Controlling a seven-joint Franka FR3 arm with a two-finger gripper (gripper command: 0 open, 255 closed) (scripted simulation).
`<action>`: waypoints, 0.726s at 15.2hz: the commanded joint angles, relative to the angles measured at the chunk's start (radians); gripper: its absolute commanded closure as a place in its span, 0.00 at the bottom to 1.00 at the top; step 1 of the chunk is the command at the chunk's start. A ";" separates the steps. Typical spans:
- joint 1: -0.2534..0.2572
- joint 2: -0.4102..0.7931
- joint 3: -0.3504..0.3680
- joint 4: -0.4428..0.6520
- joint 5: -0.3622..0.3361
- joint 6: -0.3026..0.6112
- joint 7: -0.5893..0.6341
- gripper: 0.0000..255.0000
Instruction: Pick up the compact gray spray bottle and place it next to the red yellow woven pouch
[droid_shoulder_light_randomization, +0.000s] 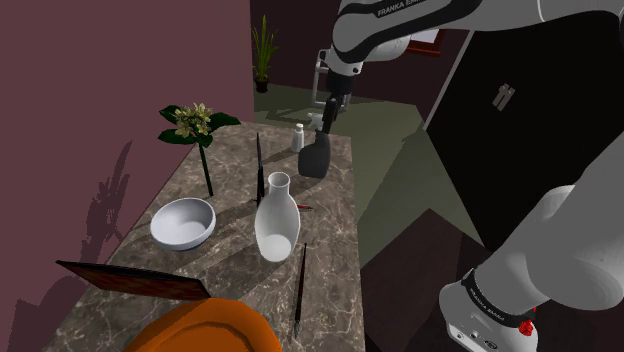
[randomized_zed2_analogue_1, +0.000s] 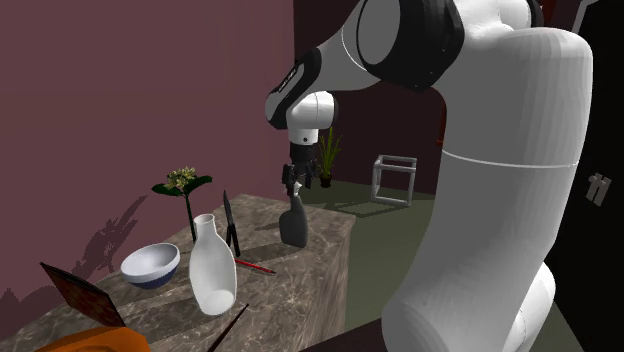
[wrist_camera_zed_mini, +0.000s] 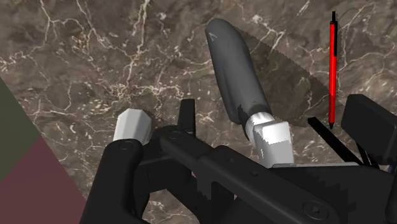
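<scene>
A dark gray spray bottle with a pale head stands upright on the marble table, near its far end. In the second exterior view the spray bottle sits right under my gripper. My gripper hangs just over the bottle's top. In the wrist view the bottle stretches away from the gripper, and its pale head lies between fingers that stand apart without touching it. An orange rounded dish lies at the table's near end, cut off by the picture's edge.
Beside the spray bottle stands a small white bottle. Mid-table are a white vase, a white bowl, a flower stem, a thin black upright slab and a red pen. A dark red flat panel leans by the dish.
</scene>
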 joint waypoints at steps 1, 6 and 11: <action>0.000 0.000 0.000 0.000 0.000 0.001 0.000 0.00; 0.000 0.000 0.000 0.000 0.000 0.001 0.000 1.00; 0.000 0.000 0.000 0.000 0.000 0.001 0.000 1.00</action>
